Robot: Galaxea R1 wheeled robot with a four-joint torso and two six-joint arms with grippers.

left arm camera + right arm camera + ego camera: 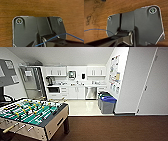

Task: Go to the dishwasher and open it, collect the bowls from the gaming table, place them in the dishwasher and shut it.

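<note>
We are facing the kitchenette, where the dishwasher point(90, 93) is sitting under the far bench point(75, 85), beyond the foosball table point(32, 117). We cannot tell our fingers' state.

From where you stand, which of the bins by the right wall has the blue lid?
The grey bin with the blue lid is the nearest one; the dark bin with the green lid stands behind it, closer to the kitchen counter.

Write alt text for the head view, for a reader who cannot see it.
A kitchenette with white cabinets and a steel-fronted dishwasher stands across a pale floor. A foosball table stands near on the left on brown carpet, with bins by the right wall.
</note>
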